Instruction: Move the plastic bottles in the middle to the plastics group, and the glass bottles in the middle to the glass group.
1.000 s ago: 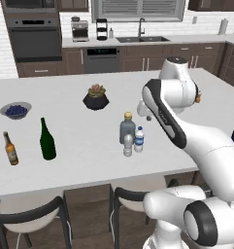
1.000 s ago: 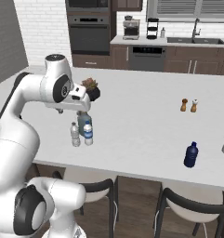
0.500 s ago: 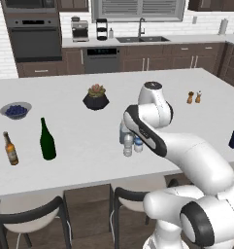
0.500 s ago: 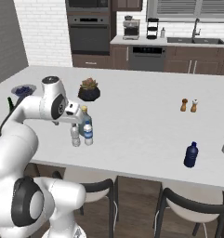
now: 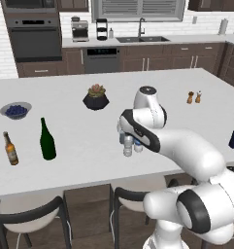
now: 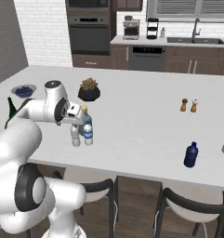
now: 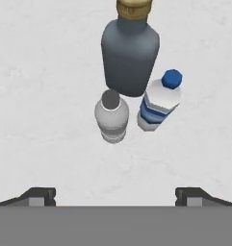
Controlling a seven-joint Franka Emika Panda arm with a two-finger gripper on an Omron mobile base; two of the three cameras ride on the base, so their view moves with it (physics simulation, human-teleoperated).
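Three bottles stand close together in the middle of the island. The squat grey-blue glass bottle (image 7: pixel 129 53) with a tan stopper is farthest from the hand. In front of it are the greyish plastic bottle (image 7: pixel 111 115) and the blue-labelled plastic bottle (image 7: pixel 158 103). My gripper (image 7: pixel 115 194) hovers above them, open and holding nothing. From the right base view the hand sits just over the greyish bottle (image 6: pixel 75 135) and the blue-labelled one (image 6: pixel 88 133). The green wine bottle (image 5: pixel 47 140) and the brown beer bottle (image 5: pixel 10 149) stand far left. The dark blue bottle (image 6: pixel 191 155) stands far right.
A potted plant (image 5: pixel 95 96) and a bowl of blueberries (image 5: pixel 15 110) sit toward the back left. Salt and pepper shakers (image 5: pixel 193 97) stand back right. Stools are tucked under the island's near edge (image 5: pixel 89 177).
The arm has swung down and left from a raised pose, bringing the hand over the three middle bottles. The jaws have opened wider.
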